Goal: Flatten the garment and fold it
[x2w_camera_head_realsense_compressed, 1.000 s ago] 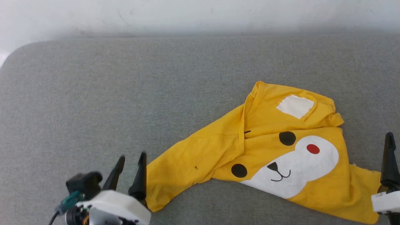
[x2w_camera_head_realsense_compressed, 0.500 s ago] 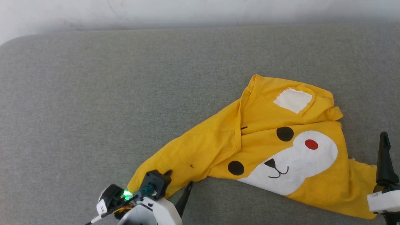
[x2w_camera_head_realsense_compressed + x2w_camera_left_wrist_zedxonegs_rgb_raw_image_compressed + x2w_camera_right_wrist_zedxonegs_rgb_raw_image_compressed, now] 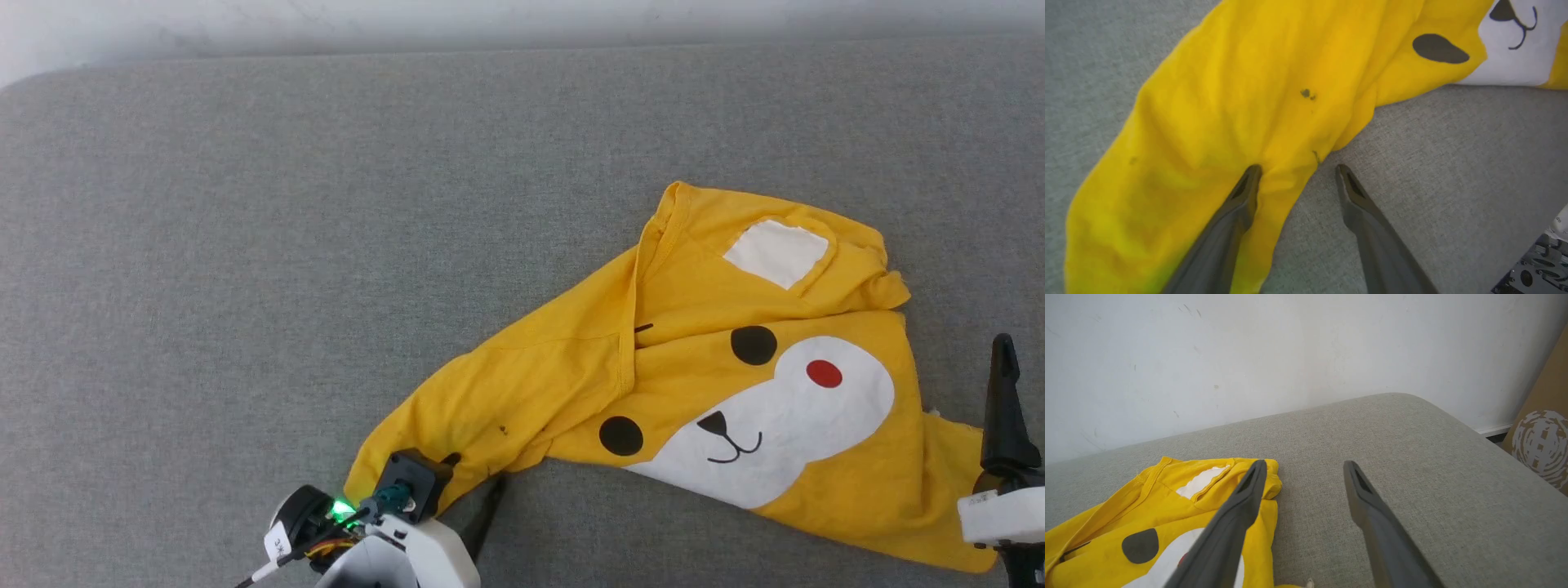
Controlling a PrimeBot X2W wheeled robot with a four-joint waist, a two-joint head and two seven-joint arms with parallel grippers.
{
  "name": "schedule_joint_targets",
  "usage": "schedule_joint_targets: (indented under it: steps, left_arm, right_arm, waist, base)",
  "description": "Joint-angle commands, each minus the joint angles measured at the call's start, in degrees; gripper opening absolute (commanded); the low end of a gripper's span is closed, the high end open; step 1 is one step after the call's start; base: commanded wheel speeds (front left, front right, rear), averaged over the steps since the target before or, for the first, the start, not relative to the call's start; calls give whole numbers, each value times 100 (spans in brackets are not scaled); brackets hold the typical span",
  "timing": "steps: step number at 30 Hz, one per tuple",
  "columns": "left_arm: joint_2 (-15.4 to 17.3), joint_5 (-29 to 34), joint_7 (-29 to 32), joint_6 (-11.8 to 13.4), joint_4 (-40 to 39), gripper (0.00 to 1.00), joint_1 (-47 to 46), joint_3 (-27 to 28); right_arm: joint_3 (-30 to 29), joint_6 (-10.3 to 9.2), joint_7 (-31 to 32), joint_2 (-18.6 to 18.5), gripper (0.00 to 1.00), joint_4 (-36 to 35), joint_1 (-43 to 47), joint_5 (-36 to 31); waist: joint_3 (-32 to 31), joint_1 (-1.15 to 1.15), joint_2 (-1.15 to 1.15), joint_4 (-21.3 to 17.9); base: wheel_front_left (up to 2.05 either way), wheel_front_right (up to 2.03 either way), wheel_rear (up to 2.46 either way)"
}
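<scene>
At the left, the left gripper [image 3: 1297, 169] had its jaws well apart and held nothing. One fingertip pressed on yellow cloth and the other on bare grey weave, straddling the edge of the garment [image 3: 694, 367]. The shirt lay crumpled and slanted across the right half of the cushion [image 3: 245, 245], its narrow end under that gripper and its printed face towards the right.

To my eye, closing there risked pinching only a thin lip of cloth, which might slip free. It might equally catch bunched layers, so that a pull dragged the whole shirt instead of spreading it. The top was doubled over itself, and a tug from one end looked likely to tighten that fold.

The right gripper [image 3: 1304, 463] hung open and empty just beside the shirt's right edge, so nothing anchored that side.

The cushion was grey, coarse-woven and round-cornered, and a low fingertip could snag it. Behind it stood a scuffed white wall [image 3: 1249, 355], with brown printed cardboard [image 3: 1543, 449] at the far right
</scene>
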Motion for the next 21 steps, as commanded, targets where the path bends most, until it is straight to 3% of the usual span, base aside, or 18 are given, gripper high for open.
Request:
schedule_joint_targets:
  steps: [1,9,11,17,21]
  left_arm:
    - [-40,0,38,-31,239,0,-22,-48]
    - [-103,-358,-332,-69,121,0,-154,273]
    - [-219,-741,-408,-106,-185,0,-132,492]
    - [-149,-1498,-110,-308,-1401,0,-495,966]
    - [-78,-1942,25,-195,-1710,0,-967,1577]
  right_arm:
    - [10,-11,7,16,100,1,-75,-9]
    - [-6,-11,40,16,100,-1,-48,-5]
    - [-10,-11,40,16,100,6,-31,7]
    - [-25,-11,28,16,100,19,-20,58]
    - [5,-11,31,16,100,19,-81,98]
  waist:
    - [-9,0,0,8]
    - [-135,0,0,1]
    - [-161,0,0,-1]
    - [-100,0,0,38]
    - [71,0,0,57]
  base:
    - [0,0,0]
    - [0,0,0]
    - [0,0,0]
    - [0,0,0]
    - [0,0,0]
